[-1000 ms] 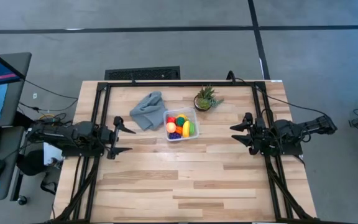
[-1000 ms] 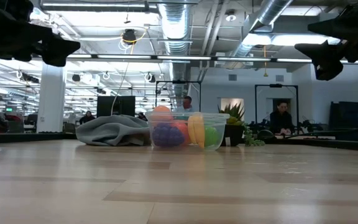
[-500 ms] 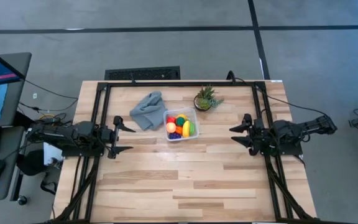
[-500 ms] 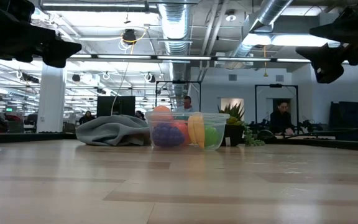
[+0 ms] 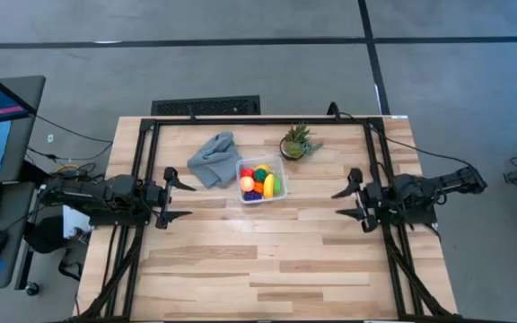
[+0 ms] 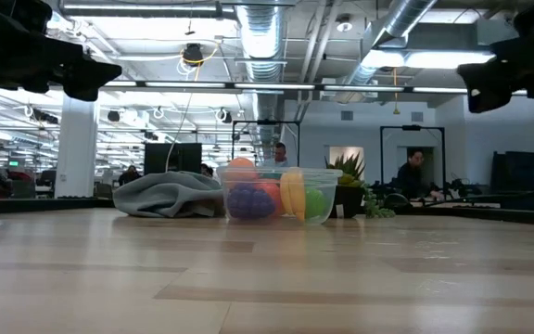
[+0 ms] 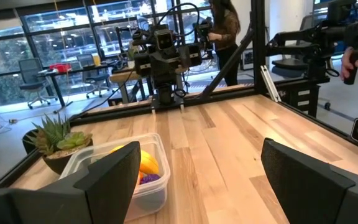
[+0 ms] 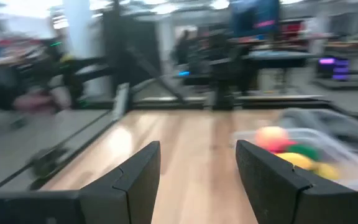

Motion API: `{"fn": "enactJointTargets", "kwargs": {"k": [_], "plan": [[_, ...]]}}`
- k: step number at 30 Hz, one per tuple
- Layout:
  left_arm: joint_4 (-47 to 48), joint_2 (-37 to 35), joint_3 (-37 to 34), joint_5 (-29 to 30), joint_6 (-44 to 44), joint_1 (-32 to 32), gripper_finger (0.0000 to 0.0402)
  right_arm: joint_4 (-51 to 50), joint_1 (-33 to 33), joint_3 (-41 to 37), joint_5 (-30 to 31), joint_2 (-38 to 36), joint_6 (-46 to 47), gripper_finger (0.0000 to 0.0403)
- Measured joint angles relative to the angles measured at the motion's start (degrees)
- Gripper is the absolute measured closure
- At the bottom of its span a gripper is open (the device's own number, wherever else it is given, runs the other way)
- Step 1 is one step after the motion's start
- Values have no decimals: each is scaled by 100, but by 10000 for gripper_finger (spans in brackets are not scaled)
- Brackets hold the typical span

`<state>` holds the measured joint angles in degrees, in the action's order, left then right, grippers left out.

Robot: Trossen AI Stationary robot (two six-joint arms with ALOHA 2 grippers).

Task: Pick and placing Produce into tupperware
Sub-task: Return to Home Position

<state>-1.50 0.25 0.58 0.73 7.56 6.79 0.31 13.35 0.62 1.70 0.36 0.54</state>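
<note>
1. The right hand (image 5: pixel 350 202) has shifted slightly toward the front of the table (image 5: pixel 267 260), fingers spread and empty.
2. The left hand (image 5: pixel 173 197) waits open, unmoved.
3. The produce (image 5: pixel 258 182) sits inside the tupperware (image 5: pixel 282 167); packing looks finished.

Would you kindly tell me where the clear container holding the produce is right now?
In the high view, the clear container sits upper-middle on the table, with the grey cloth just to its left and the potted plant beyond its right corner.
</note>
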Motion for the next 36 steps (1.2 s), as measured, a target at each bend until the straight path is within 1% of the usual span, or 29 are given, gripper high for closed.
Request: {"fn": "enactJointTargets", "kwargs": {"k": [1, 2, 8, 11, 20, 26, 29, 33, 36], "plan": [[1, 0, 0, 0, -1, 0, 78, -33, -9, 0, -198, 0, -32, 168], [1, 0, 0, 0, -2, 0, 78, -41, -14, 0, -267, 0, -55, 168], [3, 0, 0, -2, -120, 0, 78, -37, -80, 0, -274, -7, -121, 168], [3, 0, 0, -2, -161, 0, 78, -37, -99, 0, -276, -7, -358, 168], [5, 0, 0, -2, -250, -1, 78, -32, -420, -2, -241, -7, -661, 168], [7, 0, 0, -2, -246, 0, 78, -30, -921, -2, -243, -7, -509, 168], [6, 0, -1, -4, -243, -1, 78, -17, -1084, -2, -351, -7, -503, 168], [7, 0, -2, -4, -232, 0, 78, 18, -1109, -4, -558, -7, -456, 168], [7, 0, -2, -3, -168, -1, 78, 18, -1076, -4, -560, -7, -407, 168]]}}
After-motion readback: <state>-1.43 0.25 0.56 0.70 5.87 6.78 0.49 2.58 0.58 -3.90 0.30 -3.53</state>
